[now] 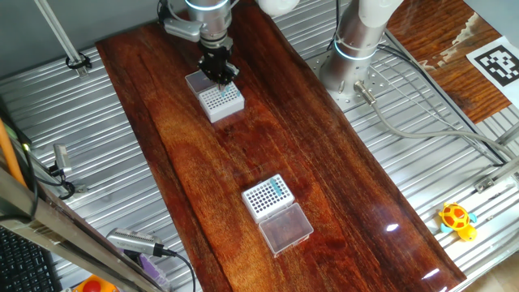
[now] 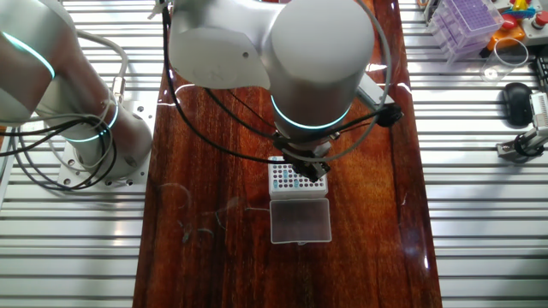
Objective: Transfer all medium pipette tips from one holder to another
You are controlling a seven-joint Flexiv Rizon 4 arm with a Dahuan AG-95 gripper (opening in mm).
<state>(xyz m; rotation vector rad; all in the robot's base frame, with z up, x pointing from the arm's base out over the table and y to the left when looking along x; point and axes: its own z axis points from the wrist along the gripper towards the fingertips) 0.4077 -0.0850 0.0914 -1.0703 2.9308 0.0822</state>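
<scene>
My gripper (image 1: 222, 77) hangs just over the far white holder (image 1: 220, 99), whose open lid (image 1: 197, 81) lies behind it. The black fingers look shut on a medium pipette tip (image 1: 228, 86), a thin teal sliver that points down at the grid. The near white holder (image 1: 267, 195) carries a cluster of teal tips (image 1: 280, 188) in its right corner, with its clear lid (image 1: 285, 227) open in front. In the other fixed view the gripper (image 2: 306, 169) sits over a holder (image 2: 294, 178) with a few teal dots, its lid (image 2: 300, 221) below it. The arm hides the second holder there.
The robot base (image 1: 354, 49) and its cables stand right of the wooden board (image 1: 340, 186). A yellow toy (image 1: 456, 219) lies at the right, a pen-like tool (image 1: 134, 242) at the lower left. A purple rack (image 2: 467, 21) and a mouse (image 2: 516, 101) sit off the board.
</scene>
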